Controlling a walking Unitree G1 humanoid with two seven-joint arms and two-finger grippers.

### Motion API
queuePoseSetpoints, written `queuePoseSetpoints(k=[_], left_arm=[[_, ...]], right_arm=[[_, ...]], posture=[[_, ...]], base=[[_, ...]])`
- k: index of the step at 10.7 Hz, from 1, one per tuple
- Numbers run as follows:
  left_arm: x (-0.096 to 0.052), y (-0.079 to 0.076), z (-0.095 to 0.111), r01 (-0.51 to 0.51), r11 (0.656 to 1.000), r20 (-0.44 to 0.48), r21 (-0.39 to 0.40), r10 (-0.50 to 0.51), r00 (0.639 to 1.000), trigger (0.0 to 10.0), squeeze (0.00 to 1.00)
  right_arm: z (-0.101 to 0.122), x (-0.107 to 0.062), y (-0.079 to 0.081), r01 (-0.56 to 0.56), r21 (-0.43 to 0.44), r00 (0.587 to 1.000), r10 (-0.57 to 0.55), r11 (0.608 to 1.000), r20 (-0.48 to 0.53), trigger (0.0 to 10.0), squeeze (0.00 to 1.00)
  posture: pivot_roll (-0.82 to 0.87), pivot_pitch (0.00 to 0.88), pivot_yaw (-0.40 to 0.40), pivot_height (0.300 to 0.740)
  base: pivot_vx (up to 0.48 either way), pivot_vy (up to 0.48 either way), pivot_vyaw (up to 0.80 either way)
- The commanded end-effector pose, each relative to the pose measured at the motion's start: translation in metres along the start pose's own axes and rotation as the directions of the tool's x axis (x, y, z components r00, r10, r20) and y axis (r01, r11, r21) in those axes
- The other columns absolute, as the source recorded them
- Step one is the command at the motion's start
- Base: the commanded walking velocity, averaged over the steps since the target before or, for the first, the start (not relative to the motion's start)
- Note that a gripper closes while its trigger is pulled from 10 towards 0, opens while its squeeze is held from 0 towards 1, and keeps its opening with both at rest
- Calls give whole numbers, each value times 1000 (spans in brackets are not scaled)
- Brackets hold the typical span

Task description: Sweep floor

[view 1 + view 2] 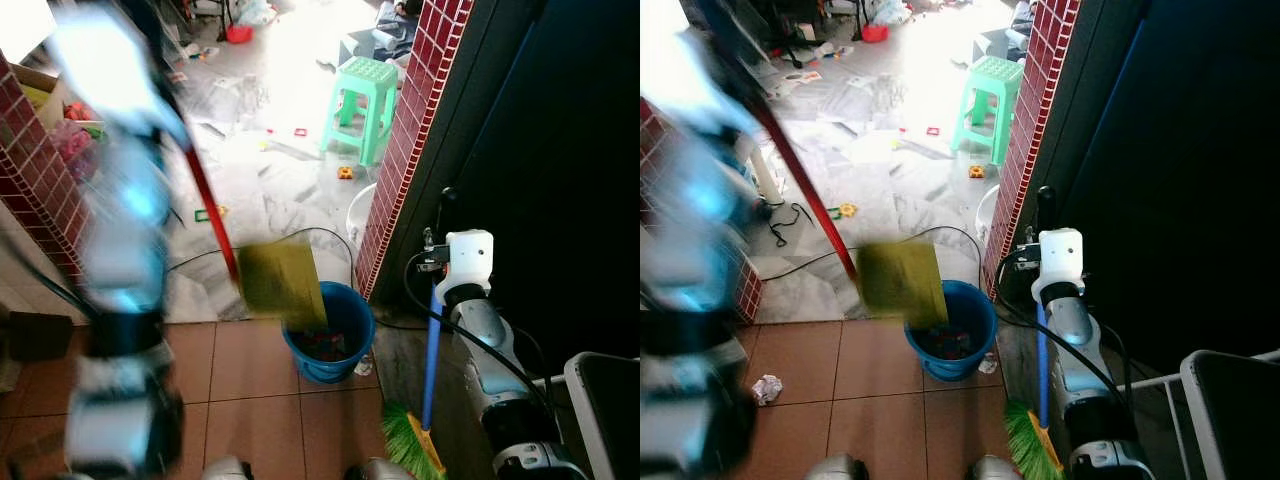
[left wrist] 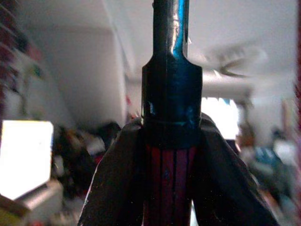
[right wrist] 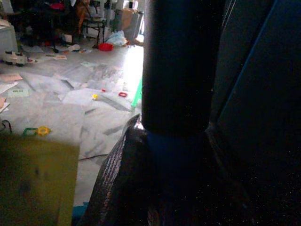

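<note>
— With the head camera tilted down as it is, what have you got in front of you?

— I've got the left arm (image 1: pixel 120 260) raised and badly blurred on my left. Its jaws are closed on the dustpan's red handle (image 1: pixel 208 205); in the left wrist view the two black fingers (image 2: pixel 113 183) press either side of the red shaft, just below its black end cap. The yellow dustpan (image 1: pixel 282 280) hangs tilted over the rim of the blue bucket (image 1: pixel 352 325), which stands on the brown floor tiles (image 1: pixel 250 400) near the foot of the red brick pillar (image 1: pixel 405 130).

— And the broom?

— The right gripper (image 1: pixel 440 262) holds it. I see the blue broom handle (image 1: pixel 432 350) running down beside the silver right arm, with the green bristles (image 1: pixel 405 440) low near the floor next to the robot's body. In the right wrist view the fingers (image 3: pixel 122 179) are clamped around the stick where the blue shaft meets its black grip.

— What's in the bucket?

— Some dark and reddish litter, too small for me to tell apart. There's a crumpled white scrap of paper (image 1: pixel 766 388) on the tiles to the left. Beyond the tiles lies a pale marble floor (image 1: pixel 270 130) strewn with papers and small toys, with a green plastic stool (image 1: pixel 365 100) standing near the pillar and a black cable (image 1: pixel 300 235) looping across toward the bucket.
</note>
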State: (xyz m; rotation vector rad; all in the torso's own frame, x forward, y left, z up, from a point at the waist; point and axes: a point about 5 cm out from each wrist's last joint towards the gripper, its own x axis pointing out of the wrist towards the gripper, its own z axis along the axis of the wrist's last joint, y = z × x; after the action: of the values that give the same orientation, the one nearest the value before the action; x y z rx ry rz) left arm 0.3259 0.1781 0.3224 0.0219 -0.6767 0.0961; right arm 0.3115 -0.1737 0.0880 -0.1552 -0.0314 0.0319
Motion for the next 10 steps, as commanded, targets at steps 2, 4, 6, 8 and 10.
queuePoseSetpoints(k=[2, 4, 6, 8, 10], left_arm=[[-3, 24, -5, -82, 991, 9, 102, 81, 997, 10000, 0], [-28, 36, -42, -111, 975, -134, 193, 138, 981, 10000, 0], [-53, 36, -69, -106, 970, -229, 220, 157, 961, 10000, 0], [-69, 31, -87, -100, 969, -288, 227, 164, 943, 10000, 0], [-87, 16, -111, -65, 973, -381, 220, 147, 913, 10000, 0]], right_arm=[[7, 6, -1, -10, -29, 999, 11, 1000, 33, 10000, 0], [15, 9, -7, -20, -75, 996, 27, 997, 84, 10000, 0], [30, 20, -20, -15, -94, 989, 28, 995, 142, 10000, 0], [50, 32, -24, -20, -98, 976, 41, 995, 214, 10000, 0], [54, 38, -26, 4, 46, 979, -13, 999, 201, 10000, 0]], posture=[[-24, 0, -38, 740], [-25, 0, -32, 740], [-28, 3, -33, 740], [-32, 10, -34, 740], [-39, 22, -34, 740]], base=[[0, 0, 0], [0, 0, 0], [0, 0, 0], [0, 0, 0], [0, 0, 0]])
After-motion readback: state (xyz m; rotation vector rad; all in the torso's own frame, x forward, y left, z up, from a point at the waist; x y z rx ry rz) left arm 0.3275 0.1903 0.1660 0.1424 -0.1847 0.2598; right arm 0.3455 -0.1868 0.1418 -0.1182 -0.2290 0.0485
